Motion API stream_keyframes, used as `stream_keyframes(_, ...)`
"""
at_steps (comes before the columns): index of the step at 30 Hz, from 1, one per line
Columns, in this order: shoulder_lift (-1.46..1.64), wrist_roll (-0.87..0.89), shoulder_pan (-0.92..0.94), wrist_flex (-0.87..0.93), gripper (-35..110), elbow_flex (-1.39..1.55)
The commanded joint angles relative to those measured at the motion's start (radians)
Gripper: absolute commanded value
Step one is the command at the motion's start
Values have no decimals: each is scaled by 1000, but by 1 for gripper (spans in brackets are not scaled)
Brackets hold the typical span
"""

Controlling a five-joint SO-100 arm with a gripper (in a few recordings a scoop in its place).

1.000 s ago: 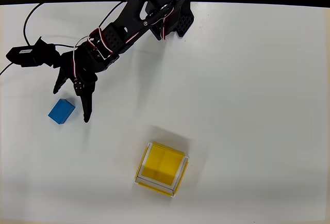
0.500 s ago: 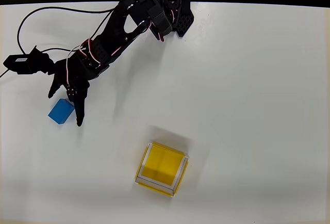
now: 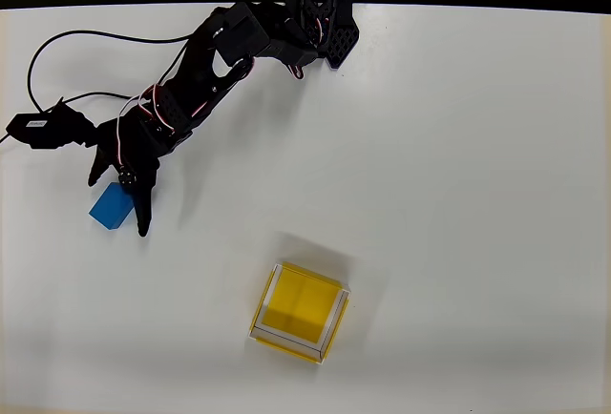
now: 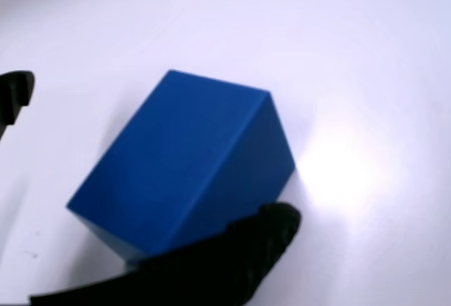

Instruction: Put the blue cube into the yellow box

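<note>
Near the white table's (image 3: 458, 147) left edge, the black two-finger gripper (image 3: 119, 204) straddles the small matte blue cube (image 3: 110, 208), jaws spread, unclosed. The square yellow open-topped box (image 3: 299, 311) sits near the front edge.

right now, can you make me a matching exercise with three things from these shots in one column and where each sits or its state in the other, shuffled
Things:
1. blue cube
2. yellow box
3. end effector

Places or states:
A. open, one finger on each side of a block on the left of the overhead view
B. lying on the white table between two black fingers
C. open-topped, nothing inside, low in the middle of the overhead view

Pairs: 1-B, 2-C, 3-A
</note>
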State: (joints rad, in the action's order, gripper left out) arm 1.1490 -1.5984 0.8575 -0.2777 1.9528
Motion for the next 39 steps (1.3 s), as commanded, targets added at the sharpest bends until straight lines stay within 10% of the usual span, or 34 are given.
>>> stream_keyframes(1, 31, -6, 21, -54, 64, -126)
stream_keyframes(39, -9, -20, -51, -38, 31, -71)
